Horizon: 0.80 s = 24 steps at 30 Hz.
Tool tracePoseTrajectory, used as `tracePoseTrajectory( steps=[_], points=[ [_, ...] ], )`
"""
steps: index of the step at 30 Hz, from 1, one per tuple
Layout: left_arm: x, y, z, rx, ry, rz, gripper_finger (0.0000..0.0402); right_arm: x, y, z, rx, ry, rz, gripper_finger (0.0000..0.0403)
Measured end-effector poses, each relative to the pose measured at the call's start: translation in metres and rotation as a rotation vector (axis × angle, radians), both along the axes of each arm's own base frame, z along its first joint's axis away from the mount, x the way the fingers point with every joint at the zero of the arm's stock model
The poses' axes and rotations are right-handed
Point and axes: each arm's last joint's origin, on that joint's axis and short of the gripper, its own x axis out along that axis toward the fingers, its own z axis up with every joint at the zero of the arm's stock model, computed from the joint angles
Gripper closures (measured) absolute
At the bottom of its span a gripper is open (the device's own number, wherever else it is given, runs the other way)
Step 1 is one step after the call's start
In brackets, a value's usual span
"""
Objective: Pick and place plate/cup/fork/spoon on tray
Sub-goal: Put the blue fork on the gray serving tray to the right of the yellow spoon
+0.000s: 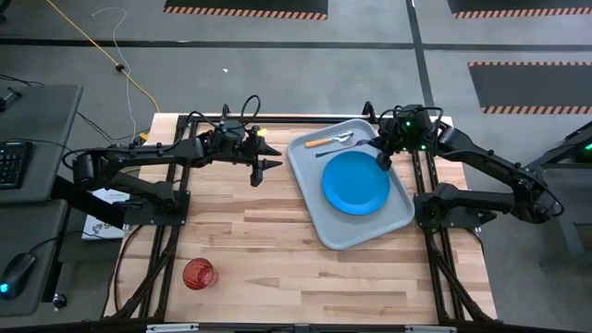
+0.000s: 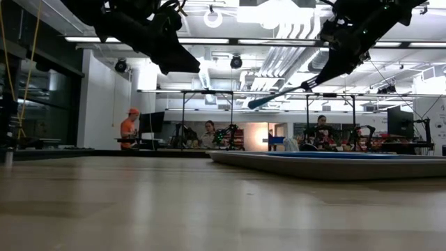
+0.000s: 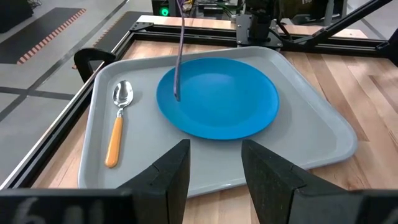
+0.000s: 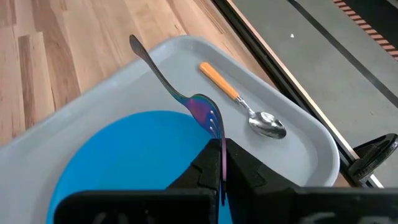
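My right tool [image 4: 221,163], clamped on the slim blue fork [image 4: 180,93], should lower it beside the orange-handled spoon [image 4: 242,102] in the grey-blue tray [image 4: 298,155], clear of the round blue plate [image 4: 124,165].

Bare tray [image 1: 396,218] floor beside the spoon [image 1: 331,141] (plate [image 1: 356,182] fills the middle) probably admits a tool.

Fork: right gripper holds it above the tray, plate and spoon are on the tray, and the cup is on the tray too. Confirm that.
Wrong on the cup. The high view shows it on the bare table, far from the tray. The rest stands: the right gripper holds the fork above the tray, with the plate and spoon on it.
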Motion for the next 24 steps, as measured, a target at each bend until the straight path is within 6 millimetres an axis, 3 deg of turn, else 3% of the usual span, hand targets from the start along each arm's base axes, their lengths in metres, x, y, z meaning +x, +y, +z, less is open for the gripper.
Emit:
tracePoseTrajectory(
  steps=[24],
  points=[
    [0.0000,-0.0001,-0.0001,-0.001,0.001,0.000,0.0268,-0.0091,-0.0046,-0.0039,0.067,0.016,0.004,0.0403]
  ],
)
